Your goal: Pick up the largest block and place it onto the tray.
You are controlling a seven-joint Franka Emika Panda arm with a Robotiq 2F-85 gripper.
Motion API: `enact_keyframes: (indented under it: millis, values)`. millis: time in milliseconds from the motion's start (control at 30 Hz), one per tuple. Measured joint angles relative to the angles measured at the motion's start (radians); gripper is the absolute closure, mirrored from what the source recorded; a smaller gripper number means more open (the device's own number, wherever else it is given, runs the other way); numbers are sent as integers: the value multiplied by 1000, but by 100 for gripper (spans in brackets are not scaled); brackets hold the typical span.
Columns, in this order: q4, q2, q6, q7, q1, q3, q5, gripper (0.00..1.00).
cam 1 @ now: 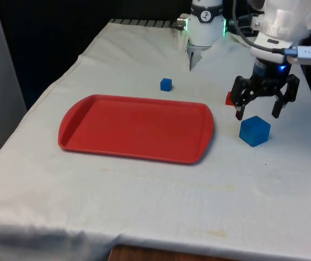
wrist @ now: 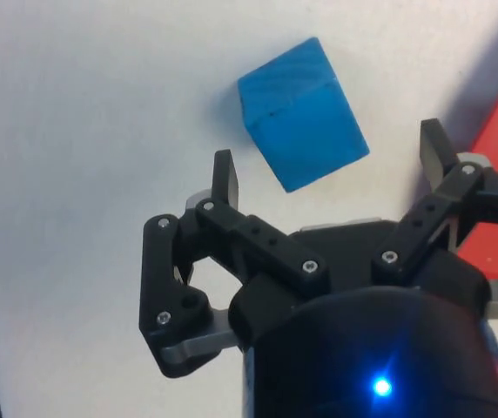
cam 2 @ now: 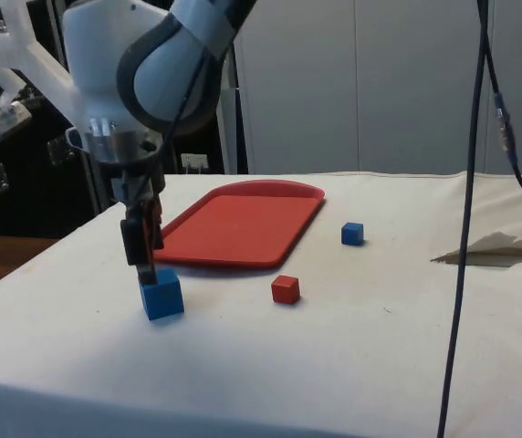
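Observation:
The largest block is a blue cube (cam 1: pixel 254 131) on the white cloth, just past the red tray's (cam 1: pixel 136 128) short end on the front view's right. My gripper (cam 1: pixel 257 113) hangs directly over it, open, fingertips level with the cube's top and nothing between them. From the side, the gripper (cam 2: pixel 145 270) stands right above the blue cube (cam 2: pixel 161 294), beside the tray (cam 2: pixel 243 224). In the wrist view the cube (wrist: pixel 301 113) lies between and just beyond the spread fingers (wrist: pixel 223 174), turned at an angle to them.
A small red block (cam 1: pixel 230 98) sits just behind the gripper, partly hidden; from the side this red block (cam 2: pixel 286 289) lies near the tray's corner. A small blue block (cam 1: pixel 166 84) rests beyond the tray's far edge. The tray holds nothing.

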Motion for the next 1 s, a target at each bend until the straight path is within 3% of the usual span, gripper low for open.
enact_keyframes:
  millis: [400, 667, 767, 800, 933, 1000]
  values:
    - [-14, 55, 78, -25, -5, 0, 29, 0]
    - [-13, 65, 91, -25, -5, 0, 29, 3]
    - [-13, 67, 94, -24, -5, 0, 29, 33]
    - [-13, 68, 98, -24, -5, 0, 29, 56]
    - [-13, 70, 103, -24, -5, 0, 29, 99]
    - [-12, 70, 104, -23, -4, 0, 28, 100]
